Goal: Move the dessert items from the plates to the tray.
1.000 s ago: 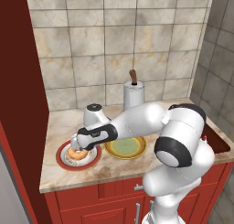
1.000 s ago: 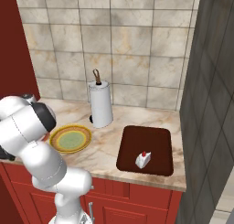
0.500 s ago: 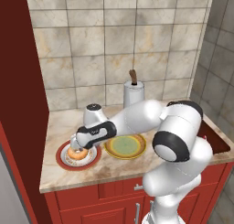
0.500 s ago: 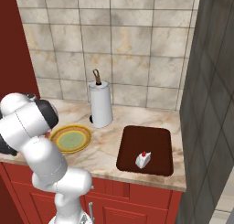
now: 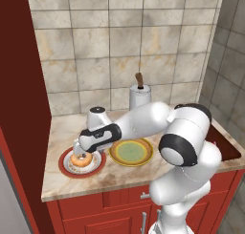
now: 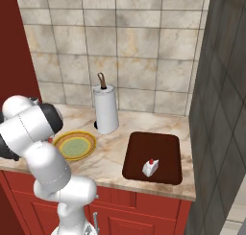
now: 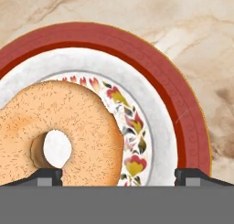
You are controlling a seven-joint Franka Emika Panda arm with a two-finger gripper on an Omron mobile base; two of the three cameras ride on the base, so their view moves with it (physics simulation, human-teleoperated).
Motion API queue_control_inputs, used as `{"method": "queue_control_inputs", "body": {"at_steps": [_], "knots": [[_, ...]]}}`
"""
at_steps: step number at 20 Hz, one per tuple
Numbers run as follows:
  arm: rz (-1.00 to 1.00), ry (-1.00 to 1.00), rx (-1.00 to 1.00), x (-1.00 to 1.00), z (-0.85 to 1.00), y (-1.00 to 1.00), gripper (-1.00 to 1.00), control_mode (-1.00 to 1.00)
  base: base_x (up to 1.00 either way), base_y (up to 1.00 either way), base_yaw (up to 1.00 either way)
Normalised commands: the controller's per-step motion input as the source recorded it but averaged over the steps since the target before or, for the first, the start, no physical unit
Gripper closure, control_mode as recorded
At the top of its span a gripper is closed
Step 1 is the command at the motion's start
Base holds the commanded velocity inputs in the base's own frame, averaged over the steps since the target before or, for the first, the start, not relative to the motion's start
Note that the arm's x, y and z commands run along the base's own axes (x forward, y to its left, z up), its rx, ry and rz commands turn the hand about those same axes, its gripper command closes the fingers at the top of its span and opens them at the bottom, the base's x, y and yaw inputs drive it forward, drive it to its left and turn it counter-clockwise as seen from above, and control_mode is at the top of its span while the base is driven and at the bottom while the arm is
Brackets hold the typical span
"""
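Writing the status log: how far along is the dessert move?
Done: the cake wedge already sits on the tray, and the yellow-rimmed plate is bare. In hand: the gripper is low over the donut on the red-rimmed plate; the hand view shows its tips apart, one at the donut's hole, not closed on it. Left: grasp the donut and carry it to the tray.

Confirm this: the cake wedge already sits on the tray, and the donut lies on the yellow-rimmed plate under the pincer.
One thing is wrong: the plate. The donut lies on the red-rimmed plate under the pincer, as the left base view shows; the yellow-rimmed plate beside it holds nothing. The cake wedge does sit on the tray.
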Motion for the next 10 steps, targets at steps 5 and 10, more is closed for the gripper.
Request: {"method": "queue_control_inputs", "body": {"at_steps": [5, 10], "knots": [[0.00, 0.05, 0.00, 0.00, -0.01, 0.05, -1.00, -1.00, 0.00, 0.00, 0.00], [0.00, 0.07, 0.00, 0.00, -0.02, 0.07, -1.00, -1.00, 0.00, 0.00, 0.00]]}}
